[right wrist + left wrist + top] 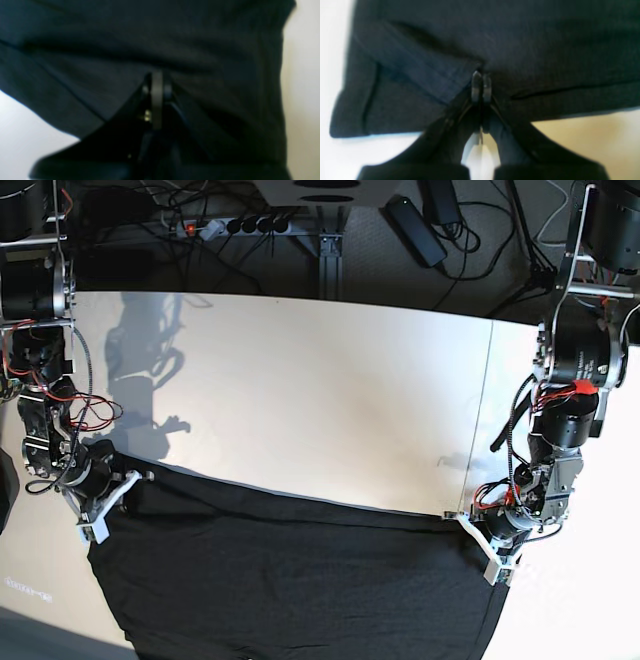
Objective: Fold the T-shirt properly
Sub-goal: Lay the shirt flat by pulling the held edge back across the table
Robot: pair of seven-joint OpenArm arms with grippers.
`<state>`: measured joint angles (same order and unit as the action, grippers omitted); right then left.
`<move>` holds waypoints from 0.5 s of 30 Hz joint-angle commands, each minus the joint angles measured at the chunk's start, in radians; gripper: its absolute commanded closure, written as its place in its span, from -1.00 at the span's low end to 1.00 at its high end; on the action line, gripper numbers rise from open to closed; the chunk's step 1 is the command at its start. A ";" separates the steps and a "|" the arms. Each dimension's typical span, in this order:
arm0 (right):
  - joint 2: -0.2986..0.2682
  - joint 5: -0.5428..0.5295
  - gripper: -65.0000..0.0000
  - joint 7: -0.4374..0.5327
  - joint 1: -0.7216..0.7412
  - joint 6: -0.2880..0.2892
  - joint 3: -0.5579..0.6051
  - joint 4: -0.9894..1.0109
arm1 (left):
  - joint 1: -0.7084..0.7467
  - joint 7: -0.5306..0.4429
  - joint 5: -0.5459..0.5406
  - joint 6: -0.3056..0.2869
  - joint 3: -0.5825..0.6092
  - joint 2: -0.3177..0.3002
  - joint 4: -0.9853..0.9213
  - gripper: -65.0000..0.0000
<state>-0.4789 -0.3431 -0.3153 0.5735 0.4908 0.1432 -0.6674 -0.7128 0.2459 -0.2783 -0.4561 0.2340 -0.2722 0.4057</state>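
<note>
A white table (320, 400) lies bare and open across its far half, giving free passage between the two arms. A black shirt (300, 580) covers the near half from side to side. At the far edge, beyond the table, cables and a power strip (235, 225) crowd the floor.
</note>
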 commanded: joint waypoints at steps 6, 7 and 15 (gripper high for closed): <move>-0.014 -0.005 1.00 -0.053 0.027 0.037 -0.008 0.035 | -0.040 0.010 0.046 0.027 0.037 0.003 -0.022 1.00; -0.014 -0.005 1.00 -0.052 0.027 0.037 -0.008 0.035 | -0.040 0.016 0.046 0.044 0.037 0.003 -0.022 1.00; -0.025 -0.149 1.00 -0.186 -0.007 0.039 -0.008 -0.008 | -0.010 0.118 0.055 0.055 0.037 -0.010 0.005 1.00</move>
<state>-0.4896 -0.5030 -0.4709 0.5587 0.4900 0.1371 -0.6708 -0.7136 0.3141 -0.2443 -0.4221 0.2691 -0.2676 0.4114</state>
